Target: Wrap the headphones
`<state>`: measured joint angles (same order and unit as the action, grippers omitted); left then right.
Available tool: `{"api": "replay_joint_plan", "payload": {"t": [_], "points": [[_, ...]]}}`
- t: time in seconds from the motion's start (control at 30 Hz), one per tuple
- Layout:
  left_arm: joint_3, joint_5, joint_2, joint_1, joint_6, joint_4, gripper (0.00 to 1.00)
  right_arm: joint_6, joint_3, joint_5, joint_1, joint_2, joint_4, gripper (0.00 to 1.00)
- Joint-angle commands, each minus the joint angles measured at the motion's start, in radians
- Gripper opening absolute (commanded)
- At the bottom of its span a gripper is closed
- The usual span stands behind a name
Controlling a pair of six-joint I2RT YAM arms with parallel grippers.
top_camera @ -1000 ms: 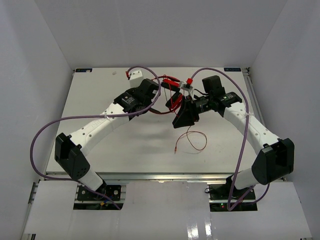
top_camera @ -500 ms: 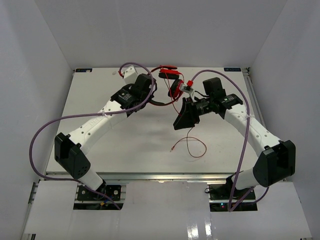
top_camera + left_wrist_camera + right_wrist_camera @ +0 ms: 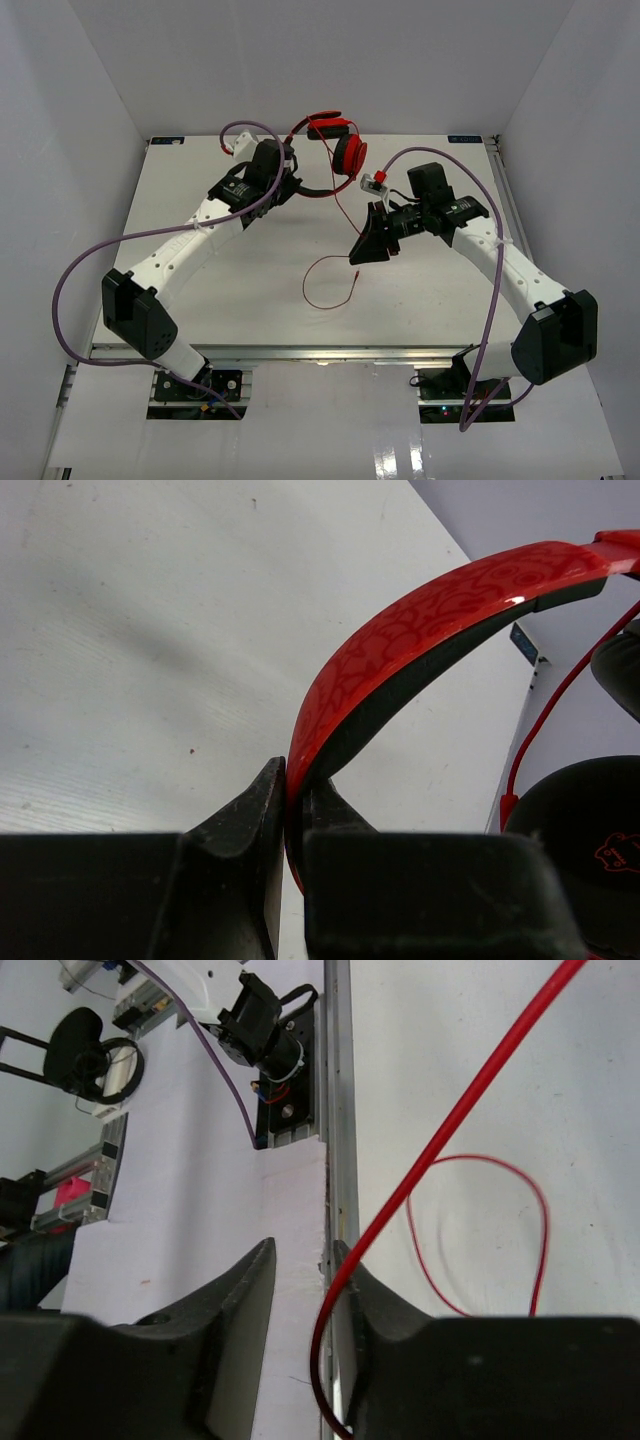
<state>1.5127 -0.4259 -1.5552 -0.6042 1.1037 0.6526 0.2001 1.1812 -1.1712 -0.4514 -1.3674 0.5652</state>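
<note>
L fingers (image 3: 290, 180) clenched on headband (image 3: 420, 620), holding headphones (image 3: 345, 155) up near far edge of surface (image 3: 250, 270). R fingers (image 3: 362, 248) part-open, loose round cable (image 3: 455, 1130), which runs fr ear cup down thru them to slack loop dangling above surface. R arm nearer cable, so winding prob. falls to it.

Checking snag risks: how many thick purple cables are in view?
2 purple cables: one loops out beside the left arm, one arcs over and down the right arm.
</note>
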Motion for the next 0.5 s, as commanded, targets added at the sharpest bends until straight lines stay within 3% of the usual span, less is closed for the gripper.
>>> {"api": "replay_joint_plan", "payload": {"t": [0.0, 0.17, 0.47], "points": [[0.037, 0.047, 0.073, 0.004, 0.047, -0.096, 0.0, 0.03, -0.012, 0.03, -0.009, 0.038, -0.021, 0.29], [0.047, 0.06, 0.074, 0.013, 0.042, -0.097, 0.0, 0.041, -0.04, 0.049, -0.018, 0.057, -0.023, 0.15], [0.065, 0.131, 0.065, 0.015, 0.069, -0.142, 0.0, 0.052, -0.11, 0.106, -0.044, 0.07, -0.055, 0.14]]}}
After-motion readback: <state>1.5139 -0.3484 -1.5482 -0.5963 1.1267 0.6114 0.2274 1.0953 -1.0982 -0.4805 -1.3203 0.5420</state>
